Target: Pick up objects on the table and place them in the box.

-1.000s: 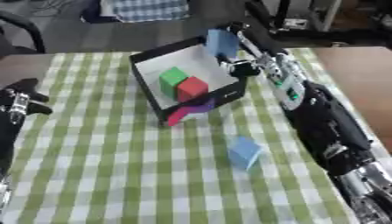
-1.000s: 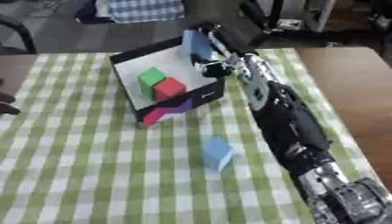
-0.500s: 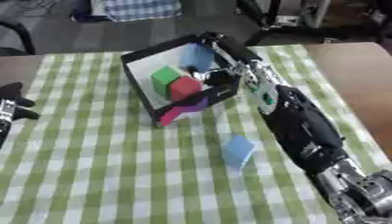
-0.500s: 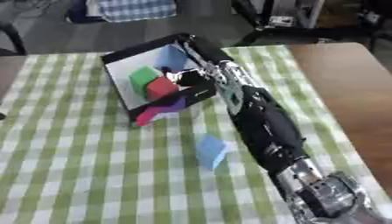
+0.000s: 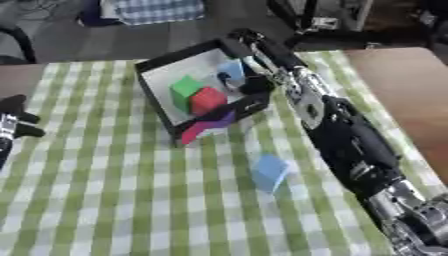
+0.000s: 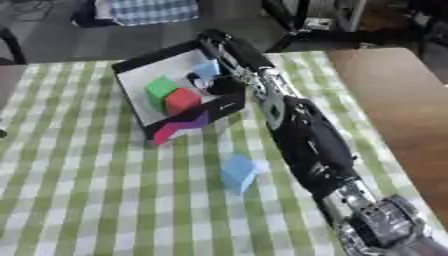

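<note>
1. While the right arm point(image 5: 350, 135) stretched from the near right corner across the green checked table point(image 5: 105, 200), the right robot hand point(image 5: 249, 82) was inside the black box point(image 5: 162, 107) at the far middle; whether its fingers gripped anything could not be told.
2. A pale blue block point(image 5: 231, 70) sat in the box just beside that robot hand, with a green cube point(image 5: 185, 89) and a red cube point(image 5: 208, 99) to its left.
3. A magenta and purple piece point(image 6: 182, 127) lay against the box's near wall.
4. Another light blue block point(image 6: 237, 171) rested on the table, nearer, left of the arm.
5. Only the left eye view showed the left robot hand point(image 5: 13, 120) at the left edge, fingers relaxed and empty.
</note>
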Action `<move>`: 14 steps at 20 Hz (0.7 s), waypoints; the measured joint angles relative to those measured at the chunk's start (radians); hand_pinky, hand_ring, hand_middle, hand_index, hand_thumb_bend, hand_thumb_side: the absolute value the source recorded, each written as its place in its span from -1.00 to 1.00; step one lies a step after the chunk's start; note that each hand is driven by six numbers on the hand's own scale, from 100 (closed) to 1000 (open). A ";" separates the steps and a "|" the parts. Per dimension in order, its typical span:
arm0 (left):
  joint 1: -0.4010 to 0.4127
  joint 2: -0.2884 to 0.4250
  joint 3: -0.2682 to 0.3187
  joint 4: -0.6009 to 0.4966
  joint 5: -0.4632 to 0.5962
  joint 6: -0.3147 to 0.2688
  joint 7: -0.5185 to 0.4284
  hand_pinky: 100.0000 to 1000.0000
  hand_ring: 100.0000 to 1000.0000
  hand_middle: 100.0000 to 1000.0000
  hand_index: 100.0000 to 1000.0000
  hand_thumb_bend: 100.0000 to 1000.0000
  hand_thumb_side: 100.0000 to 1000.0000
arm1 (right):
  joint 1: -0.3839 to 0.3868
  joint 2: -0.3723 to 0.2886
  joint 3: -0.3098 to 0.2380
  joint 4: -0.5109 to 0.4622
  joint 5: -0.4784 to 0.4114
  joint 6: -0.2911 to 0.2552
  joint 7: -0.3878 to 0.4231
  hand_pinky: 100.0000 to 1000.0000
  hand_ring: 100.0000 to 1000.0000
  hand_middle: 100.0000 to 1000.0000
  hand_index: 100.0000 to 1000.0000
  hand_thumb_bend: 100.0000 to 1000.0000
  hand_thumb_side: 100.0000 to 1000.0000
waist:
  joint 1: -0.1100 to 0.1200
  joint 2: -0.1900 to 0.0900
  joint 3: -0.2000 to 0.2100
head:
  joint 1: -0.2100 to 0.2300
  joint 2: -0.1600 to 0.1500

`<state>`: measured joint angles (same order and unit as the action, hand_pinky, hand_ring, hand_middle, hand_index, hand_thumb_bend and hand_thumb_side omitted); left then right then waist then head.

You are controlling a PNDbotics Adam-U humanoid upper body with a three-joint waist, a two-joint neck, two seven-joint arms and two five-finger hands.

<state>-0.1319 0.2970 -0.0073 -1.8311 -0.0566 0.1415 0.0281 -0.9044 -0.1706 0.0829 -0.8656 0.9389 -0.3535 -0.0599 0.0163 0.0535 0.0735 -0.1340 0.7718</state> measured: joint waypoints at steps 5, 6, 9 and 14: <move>0.010 0.000 0.001 0.000 0.000 0.000 0.001 0.47 -0.06 0.00 0.62 -0.59 0.54 | 0.035 -0.062 0.044 -0.079 -0.064 -0.032 0.013 0.83 0.65 0.71 0.83 -0.58 0.04 | 0.000 0.000 -0.017 | 0.012 0.000; 0.011 0.000 0.002 0.000 0.000 0.001 0.002 0.47 -0.06 0.00 0.62 -0.60 0.54 | 0.050 -0.079 0.057 -0.102 -0.079 -0.045 0.023 0.83 0.65 0.71 0.83 -0.58 0.04 | 0.000 0.000 -0.020 | 0.017 0.000; 0.016 0.001 0.006 0.001 -0.002 0.001 0.006 0.47 -0.06 0.00 0.62 -0.59 0.54 | 0.105 -0.138 0.098 -0.177 -0.127 -0.090 0.052 0.83 0.64 0.70 0.83 -0.65 0.07 | -0.006 0.000 -0.027 | 0.028 0.000; 0.019 0.002 0.007 0.002 -0.003 0.001 0.007 0.47 -0.06 0.00 0.62 -0.60 0.54 | 0.203 -0.255 0.164 -0.316 -0.211 -0.175 0.082 0.84 0.64 0.69 0.84 -0.67 0.15 | -0.011 -0.001 -0.035 | 0.037 0.000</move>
<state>-0.1128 0.2987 -0.0006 -1.8294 -0.0598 0.1422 0.0355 -0.7009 -0.4259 0.2466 -1.1818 0.7280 -0.5280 0.0218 0.0055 0.0524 0.0381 -0.0971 0.7718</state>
